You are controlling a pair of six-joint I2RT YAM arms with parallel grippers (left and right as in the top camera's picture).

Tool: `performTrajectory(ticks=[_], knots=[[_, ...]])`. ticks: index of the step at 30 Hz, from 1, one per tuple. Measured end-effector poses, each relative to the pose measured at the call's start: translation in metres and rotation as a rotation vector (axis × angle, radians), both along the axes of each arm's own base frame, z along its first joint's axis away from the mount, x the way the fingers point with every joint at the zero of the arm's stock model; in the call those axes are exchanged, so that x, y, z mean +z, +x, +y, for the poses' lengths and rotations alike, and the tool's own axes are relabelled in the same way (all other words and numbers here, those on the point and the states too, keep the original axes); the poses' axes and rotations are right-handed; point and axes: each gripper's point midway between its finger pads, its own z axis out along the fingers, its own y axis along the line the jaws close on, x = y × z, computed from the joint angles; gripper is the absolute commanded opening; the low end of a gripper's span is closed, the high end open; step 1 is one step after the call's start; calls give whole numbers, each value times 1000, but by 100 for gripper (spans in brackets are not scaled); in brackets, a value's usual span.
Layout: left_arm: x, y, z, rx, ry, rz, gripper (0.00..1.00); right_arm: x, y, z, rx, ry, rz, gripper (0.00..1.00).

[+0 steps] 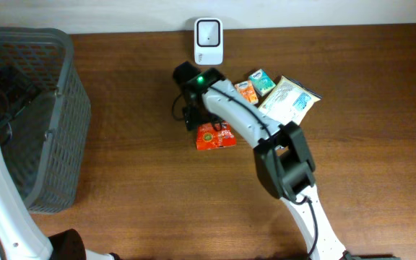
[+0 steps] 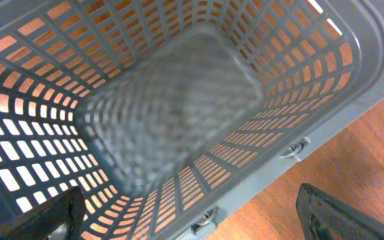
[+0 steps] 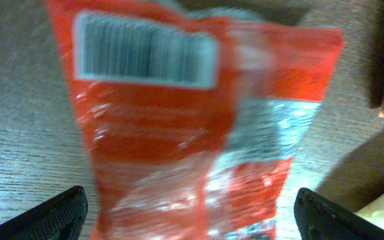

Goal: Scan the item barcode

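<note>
A red foil snack packet (image 1: 215, 136) lies flat on the wooden table, just in front of the white scanner (image 1: 209, 41) at the back edge. In the right wrist view the packet (image 3: 179, 133) fills the frame, and its white barcode patch (image 3: 145, 57) faces up at the far end. My right gripper (image 3: 192, 215) hangs over the packet's near end, open, one finger on either side and neither touching it. My left gripper (image 2: 192, 223) is open above the rim of the grey basket (image 2: 179, 113), holding nothing.
The grey mesh basket (image 1: 56, 130) stands at the table's left side. Right of the scanner lie an orange box (image 1: 246, 89), a green box (image 1: 261, 81) and a pale pouch (image 1: 289, 100). The right arm (image 1: 244, 119) reaches across the table's middle.
</note>
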Motion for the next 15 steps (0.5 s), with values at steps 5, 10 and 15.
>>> performTrajectory(ticks=[5,10,15], knots=[[0,0,0,0,0,0,99,7,32,-47,-89,435,177,99],[0,0,0,0,0,0,99,-3,21,-15,-16,661,189,59],[0,0,0,0,0,0,99,-10,20,-8,-43,719,173,4]])
